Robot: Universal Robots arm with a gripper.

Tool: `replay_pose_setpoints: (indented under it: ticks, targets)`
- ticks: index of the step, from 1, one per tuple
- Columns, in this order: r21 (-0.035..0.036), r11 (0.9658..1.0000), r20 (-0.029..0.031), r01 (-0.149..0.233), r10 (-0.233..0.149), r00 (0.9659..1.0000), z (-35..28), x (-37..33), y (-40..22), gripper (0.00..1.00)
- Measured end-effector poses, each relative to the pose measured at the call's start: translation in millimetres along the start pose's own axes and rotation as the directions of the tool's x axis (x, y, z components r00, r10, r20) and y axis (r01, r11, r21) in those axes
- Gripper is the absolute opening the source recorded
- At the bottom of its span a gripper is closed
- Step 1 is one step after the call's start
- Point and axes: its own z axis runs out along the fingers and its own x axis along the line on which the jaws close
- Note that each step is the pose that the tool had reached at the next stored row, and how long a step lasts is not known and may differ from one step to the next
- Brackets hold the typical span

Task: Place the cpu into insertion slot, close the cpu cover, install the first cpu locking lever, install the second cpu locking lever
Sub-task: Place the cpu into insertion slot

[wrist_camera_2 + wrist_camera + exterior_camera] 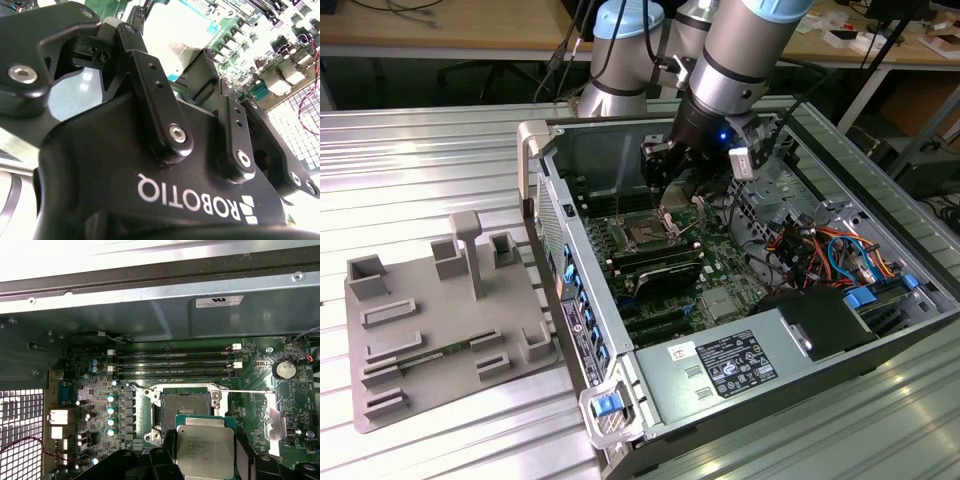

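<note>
Currently the chip [205, 452] is off the board, pinched by its edges between the black jaws, which are closed on it. Its silvery printed top faces the first wrist camera. It hangs just beside the socket [187, 407], covering that socket's near rim but not lined up with the dark square opening. The socket lies bare, so the chip has not been seated yet.

The main risk, as I judge it, is misalignment. If the chip goes down shifted or slightly tilted, one corner could land on the silver rim, and the fine contacts in the socket floor would bend under it. I cannot tell from these views whether it is level. The grip is only on thin edges, so a small slip could turn or drop it onto those contacts. A wrong rotation would also stop it from settling flat, and the keying marks are too small to read.

A thin wire lever [247, 391] runs along one side of the socket, and the wide jaws could snag it on the way down. The long memory slots [172, 365] lie just beyond the socket, and a row of small round capacitors [111, 410] stands on another side, so there is little room for a sideways correction.

In the exterior view the arm [745, 50] reaches down into the open computer case [535, 150] over the socket [645, 237]. A grey parts tray [440, 330] sits right beside the case on the ribbed surface [420, 160].
</note>
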Motion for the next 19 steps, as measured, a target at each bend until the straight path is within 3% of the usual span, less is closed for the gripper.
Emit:
replay_pose_setpoints:
  ticks: [19]
  targets:
    - [0.0000, 1.0000, 0.0000, 0.000, 0.000, 1.0000, 4.3, -0.1, -0.4, 0.55]
